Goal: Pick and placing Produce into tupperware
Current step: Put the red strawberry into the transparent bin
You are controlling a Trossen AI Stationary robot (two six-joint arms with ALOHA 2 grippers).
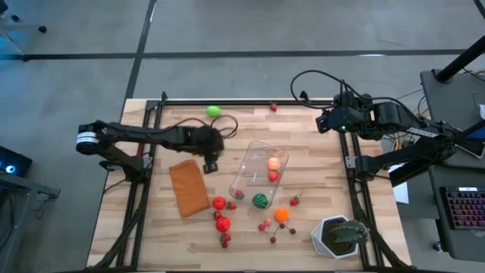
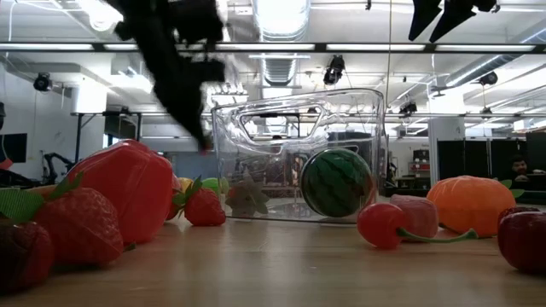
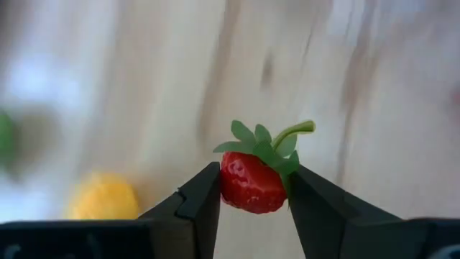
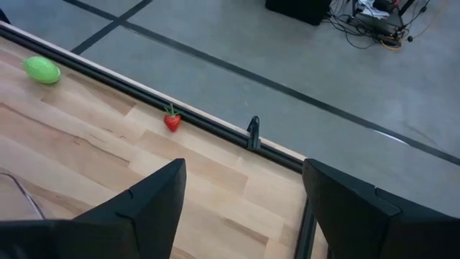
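Wooden worktop [image 1: 318, 250] is still pretty littered, but our left tool [image 3: 251, 208] has clenched on a strawberry [image 3: 250, 181] just beside the tupperware [image 1: 259, 174], which has a few pieces in already, while the right tool [image 4: 241, 208] waits spread wide at the far corner.

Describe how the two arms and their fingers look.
Both arms are dark, jointed. The left arm has a white band near its base; the right arm trails black cables. The fingers are flat, black and wedge-shaped, like the right fingers.
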